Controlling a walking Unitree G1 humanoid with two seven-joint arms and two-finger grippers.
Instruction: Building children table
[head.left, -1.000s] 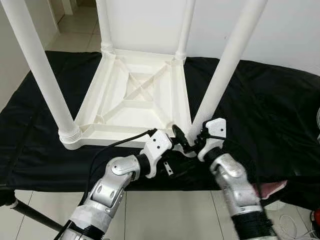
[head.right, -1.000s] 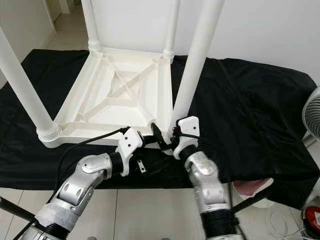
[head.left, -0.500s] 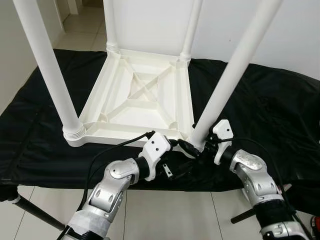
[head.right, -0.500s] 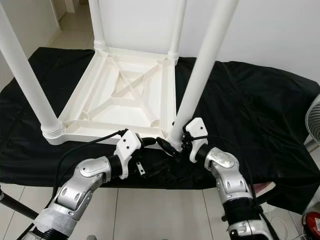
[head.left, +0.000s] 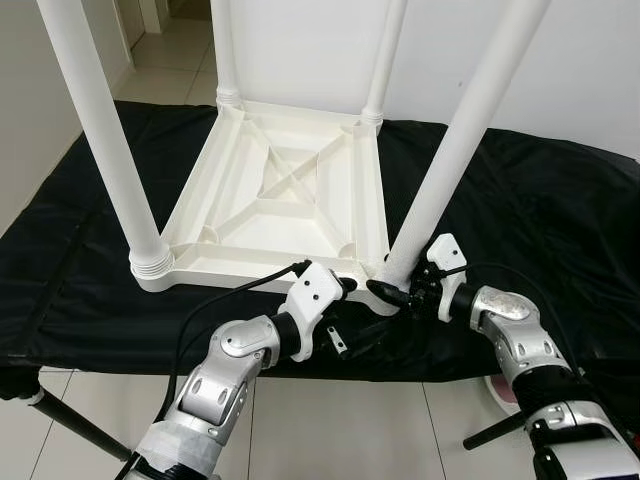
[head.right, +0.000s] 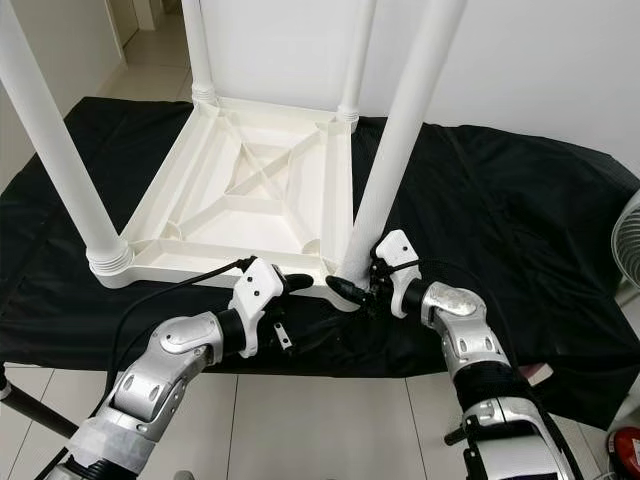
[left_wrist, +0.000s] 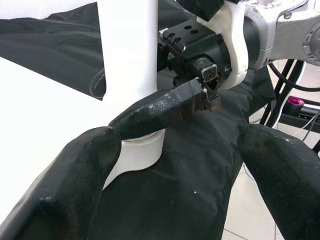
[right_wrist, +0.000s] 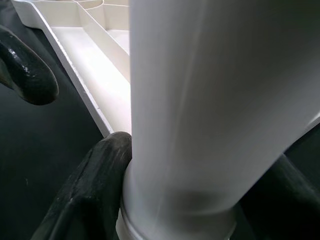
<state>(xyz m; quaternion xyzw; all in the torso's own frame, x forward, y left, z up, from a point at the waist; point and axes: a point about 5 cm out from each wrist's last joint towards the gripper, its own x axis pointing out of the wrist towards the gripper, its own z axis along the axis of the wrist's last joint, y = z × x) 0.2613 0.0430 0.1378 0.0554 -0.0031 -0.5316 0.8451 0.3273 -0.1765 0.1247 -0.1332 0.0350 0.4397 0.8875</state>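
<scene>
Four legs: white children's table (head.left: 290, 195) lies inverted on black-draped bench (head.left: 560, 220), legs up.
Right gripper (head.left: 398, 290): fingers clasp near-right leg (head.left: 455, 155) at its base.
Left gripper (left_wrist: 180, 170): fingers spread, holding nothing, just beside that base.

One white plastic table top (head.left: 275, 195), upside down. Four white table legs: near-left (head.left: 102, 135), near-right (head.left: 457, 150), far-left (head.left: 225, 50), far-right (head.left: 385, 55). One black cloth (head.left: 540, 230). Two grippers: left gripper (head.left: 345, 287), right gripper (head.left: 392, 295). One fan (head.right: 628, 240), at 3 o'clock edge.
</scene>
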